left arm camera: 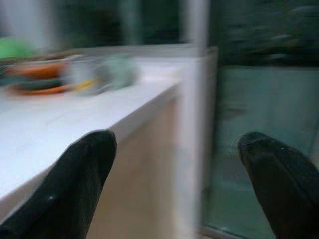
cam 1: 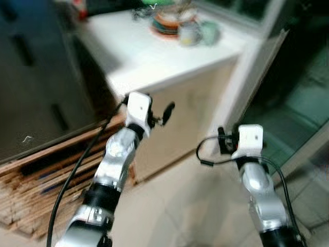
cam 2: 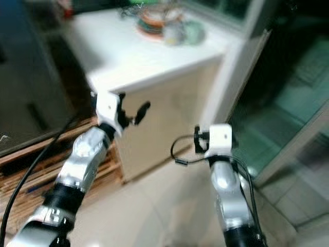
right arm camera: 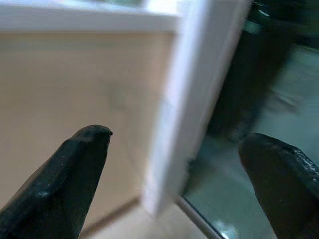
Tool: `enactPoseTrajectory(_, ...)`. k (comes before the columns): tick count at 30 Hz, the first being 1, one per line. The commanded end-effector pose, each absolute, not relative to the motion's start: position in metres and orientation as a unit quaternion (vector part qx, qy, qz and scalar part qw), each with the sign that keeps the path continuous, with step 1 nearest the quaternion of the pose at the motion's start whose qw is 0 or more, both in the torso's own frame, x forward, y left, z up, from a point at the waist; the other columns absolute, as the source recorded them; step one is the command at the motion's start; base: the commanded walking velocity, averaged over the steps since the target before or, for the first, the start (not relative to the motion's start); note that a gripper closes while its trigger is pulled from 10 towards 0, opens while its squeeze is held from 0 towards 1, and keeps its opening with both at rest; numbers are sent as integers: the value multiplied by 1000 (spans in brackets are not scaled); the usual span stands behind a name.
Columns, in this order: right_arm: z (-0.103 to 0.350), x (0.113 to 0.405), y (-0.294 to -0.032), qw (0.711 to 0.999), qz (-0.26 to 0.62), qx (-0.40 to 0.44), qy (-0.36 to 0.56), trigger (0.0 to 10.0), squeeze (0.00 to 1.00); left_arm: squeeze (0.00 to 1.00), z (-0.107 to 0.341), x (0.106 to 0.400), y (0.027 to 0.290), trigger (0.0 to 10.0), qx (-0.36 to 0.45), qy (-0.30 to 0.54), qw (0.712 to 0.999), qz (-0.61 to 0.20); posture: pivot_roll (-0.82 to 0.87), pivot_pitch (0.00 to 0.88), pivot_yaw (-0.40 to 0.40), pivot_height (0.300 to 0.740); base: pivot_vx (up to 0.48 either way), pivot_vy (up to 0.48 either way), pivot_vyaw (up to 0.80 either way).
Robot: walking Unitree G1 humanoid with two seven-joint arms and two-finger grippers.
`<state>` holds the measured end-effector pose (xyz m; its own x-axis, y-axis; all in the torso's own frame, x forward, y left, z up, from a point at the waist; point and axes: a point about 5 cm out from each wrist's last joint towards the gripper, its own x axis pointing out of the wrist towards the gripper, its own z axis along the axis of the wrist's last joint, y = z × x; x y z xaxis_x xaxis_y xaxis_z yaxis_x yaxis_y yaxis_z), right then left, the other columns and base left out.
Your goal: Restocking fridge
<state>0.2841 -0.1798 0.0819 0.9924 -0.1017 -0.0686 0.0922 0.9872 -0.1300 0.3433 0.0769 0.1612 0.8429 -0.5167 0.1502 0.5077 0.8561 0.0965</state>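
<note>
All views are blurred. My left gripper (cam 1: 160,114) is raised in front of a white counter's corner (cam 1: 154,56), and its two black fingers (left arm camera: 75,184) stand wide apart with nothing between them. My right gripper (cam 1: 225,140) is held lower, to the right, before the beige cabinet front (cam 1: 180,123) and a white door post (right arm camera: 189,99); it is open and empty as well. A tall dark panel (cam 1: 36,87), possibly a fridge front, stands at the left.
On the counter's far end sit a stack of orange-rimmed plates (cam 1: 167,23), a pale cup (cam 1: 189,33) and a greenish cup (cam 1: 209,32). Wooden slats (cam 1: 36,180) lie low at the left. A glass door (cam 1: 298,103) is to the right. Pale tiled floor (cam 1: 185,206) lies below.
</note>
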Motion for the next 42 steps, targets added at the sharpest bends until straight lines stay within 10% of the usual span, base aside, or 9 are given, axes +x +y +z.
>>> enactPoseTrajectory(1, 91, 289, -172, 997, -41, -64, 15, 10000, 0, 0, 163, 344, 84, 10000, 34, -88, 958, -272, -87, 0, 27, 740, 480, 0, -800)
enactPoseTrajectory(12, 86, 285, -167, 997, -58, -51, 8, 10000, 0, 0, 157, 328, 62, 10000, 60, -81, 929, -355, -105, 0, 75, 740, 393, 0, -798)
enactPoseTrajectory(19, 83, 289, -167, 998, -37, -47, 17, 10000, 0, 0, 140, 337, 78, 10000, 35, -22, 961, -272, -96, 0, 70, 740, 0, 0, -113)
enactPoseTrajectory(31, 88, 310, -196, 993, 13, -98, 60, 10000, 0, 0, 146, 351, 128, 10000, -3, -37, 995, -90, -29, 0, -176, 740, 0, 0, 0)
enactPoseTrajectory(42, 105, 341, -220, 985, 45, -137, 90, 10000, 0, 0, 140, 336, 124, 10000, 7, -66, 994, -83, -10, 0, -284, 740, 0, 0, 0)
